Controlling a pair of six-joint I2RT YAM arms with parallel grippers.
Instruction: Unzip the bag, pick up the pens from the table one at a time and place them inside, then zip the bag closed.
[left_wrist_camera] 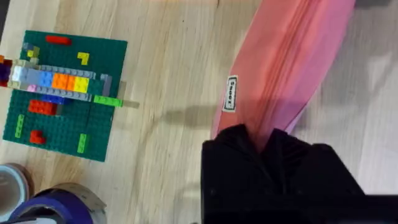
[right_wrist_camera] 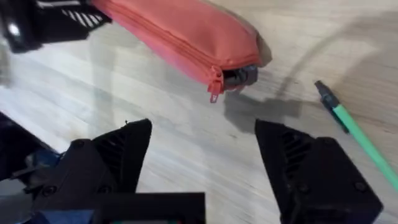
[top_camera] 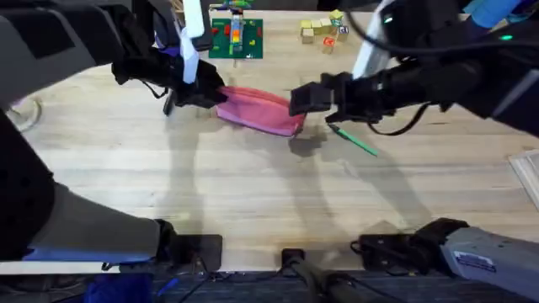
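Observation:
The pink-red bag (top_camera: 257, 109) lies on the table (top_camera: 253, 194), its zipper shut. My left gripper (top_camera: 206, 91) is shut on the bag's left end; in the left wrist view the black fingers (left_wrist_camera: 267, 155) clamp the fabric of the bag (left_wrist_camera: 292, 56). My right gripper (top_camera: 305, 99) hovers open just off the bag's right end, where the zipper pull (right_wrist_camera: 214, 88) hangs from the bag (right_wrist_camera: 186, 31). Its fingertips (right_wrist_camera: 134, 146) hold nothing. A green pen (top_camera: 354, 139) lies to the right of the bag, dark tip towards it (right_wrist_camera: 354, 127). A slim dark stick (top_camera: 168, 103), perhaps the black pen, lies by the left gripper.
A green baseplate with bricks (top_camera: 236, 38) (left_wrist_camera: 62, 93) sits behind the bag. Small wooden blocks (top_camera: 324, 29) stand at the back right. A tape roll (left_wrist_camera: 56, 202) is near the baseplate. A pale tray corner (top_camera: 526, 172) shows at the right edge. Bare wood stretches in front.

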